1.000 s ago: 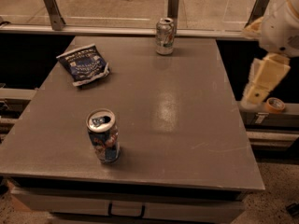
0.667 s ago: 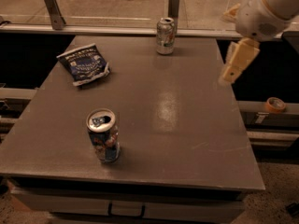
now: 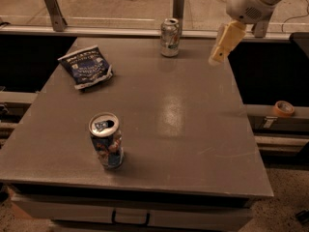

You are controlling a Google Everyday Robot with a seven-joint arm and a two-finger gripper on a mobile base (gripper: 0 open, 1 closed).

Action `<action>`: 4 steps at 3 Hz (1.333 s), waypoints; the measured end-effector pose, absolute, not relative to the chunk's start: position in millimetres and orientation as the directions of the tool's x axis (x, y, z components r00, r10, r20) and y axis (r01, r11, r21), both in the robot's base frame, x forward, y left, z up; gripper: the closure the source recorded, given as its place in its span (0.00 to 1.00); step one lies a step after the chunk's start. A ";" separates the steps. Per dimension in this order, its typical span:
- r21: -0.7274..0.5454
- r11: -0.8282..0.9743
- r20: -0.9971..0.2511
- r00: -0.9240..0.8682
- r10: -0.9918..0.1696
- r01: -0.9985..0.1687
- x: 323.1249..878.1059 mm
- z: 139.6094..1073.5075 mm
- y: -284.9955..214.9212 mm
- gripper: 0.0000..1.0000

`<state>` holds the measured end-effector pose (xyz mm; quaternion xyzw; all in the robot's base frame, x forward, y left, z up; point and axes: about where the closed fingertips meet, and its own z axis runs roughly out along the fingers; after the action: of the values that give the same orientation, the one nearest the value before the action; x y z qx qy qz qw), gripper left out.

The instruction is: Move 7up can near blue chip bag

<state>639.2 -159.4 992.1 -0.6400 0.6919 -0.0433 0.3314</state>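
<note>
The 7up can, silvery with green markings, stands upright at the table's far edge, centre-right. The blue chip bag, crinkled dark blue with white lettering, lies flat at the far left. My gripper hangs from the white arm at the upper right, above the table's far right part and to the right of the 7up can, not touching it. It holds nothing that I can see.
A blue, colourfully printed can stands open-topped near the front left of the grey table. A roll of tape sits on a ledge to the right. A rail with posts runs behind the table.
The arm and gripper have moved left and up, from beside the table's right edge to above its far right corner, closer to the 7up can. The objects have not moved.
</note>
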 end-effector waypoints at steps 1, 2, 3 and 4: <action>-0.481 0.221 -0.450 0.022 -0.893 -0.848 661.8 976.2 -151.5 0.00; -0.447 0.341 -0.565 -0.035 -0.824 -0.827 715.6 950.8 -137.2 0.00; -0.380 0.455 -0.655 -0.113 -0.747 -0.805 767.2 927.3 -122.4 0.00; -0.280 0.566 -0.733 -0.207 -0.648 -0.776 808.1 903.5 -112.4 0.00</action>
<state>808.1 -112.4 903.5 -0.4601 0.7733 0.0745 0.4298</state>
